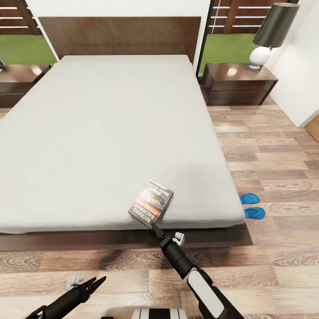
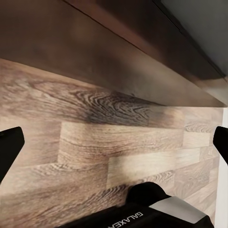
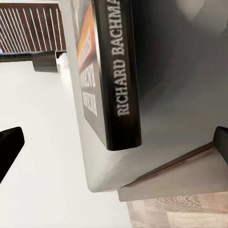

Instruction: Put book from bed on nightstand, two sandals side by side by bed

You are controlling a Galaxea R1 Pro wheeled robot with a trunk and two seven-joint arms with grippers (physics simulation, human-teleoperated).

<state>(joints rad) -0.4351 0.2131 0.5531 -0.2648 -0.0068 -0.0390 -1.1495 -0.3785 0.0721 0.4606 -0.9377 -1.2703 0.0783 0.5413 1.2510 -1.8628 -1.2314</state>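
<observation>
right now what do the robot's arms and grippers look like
Both arms are glossy black. The right arm carries a white panel, ending in slim black pointed fingers. The left gripper has black tapered fingers and a pale grey fitting. The left wrist housing reads GALAXEA in white.

Sandals [image 1: 253, 205] partly hidden behind bed [image 1: 110, 133] corner. Left nightstand [image 1: 17, 84] cut by frame edge. Book [image 1: 151, 203] cover title illegible.

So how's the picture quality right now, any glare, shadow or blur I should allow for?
Head view: sharp, even light; bright glare spots on the nightstand; a soft dark shadow on the floor under the bed. Right wrist view: book spine lettering crisp, cover lettering smeared. Left wrist view: floorboards slightly soft.
</observation>
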